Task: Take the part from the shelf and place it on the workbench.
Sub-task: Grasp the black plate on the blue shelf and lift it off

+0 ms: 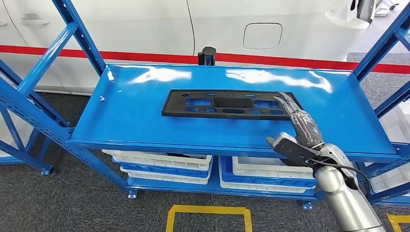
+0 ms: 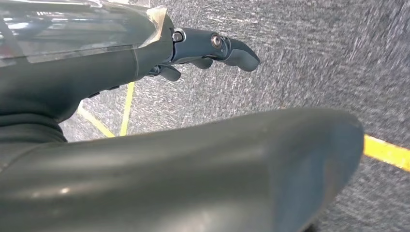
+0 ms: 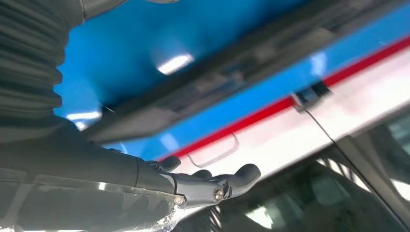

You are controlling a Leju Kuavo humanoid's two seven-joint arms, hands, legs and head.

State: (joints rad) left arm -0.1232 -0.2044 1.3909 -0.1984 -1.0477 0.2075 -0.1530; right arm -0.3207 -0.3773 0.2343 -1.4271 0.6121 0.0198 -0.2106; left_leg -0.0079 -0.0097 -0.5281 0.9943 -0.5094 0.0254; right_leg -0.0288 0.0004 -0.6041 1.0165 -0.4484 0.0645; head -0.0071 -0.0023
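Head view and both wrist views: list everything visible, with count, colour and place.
Part: one, black, flat on the top shelf deck.
Shelf: one, blue, in front of the robot.
Bins: several, white and blue, on the lower shelf.
Post: one, black, behind the shelf.
Car: one, white, with a red barrier belt in front of it, behind the shelf.
Floor lines: yellow, on grey carpet.
Right hand: fingers spread, fingertips at the part's right end.
Left hand: over the carpet, holding nothing.
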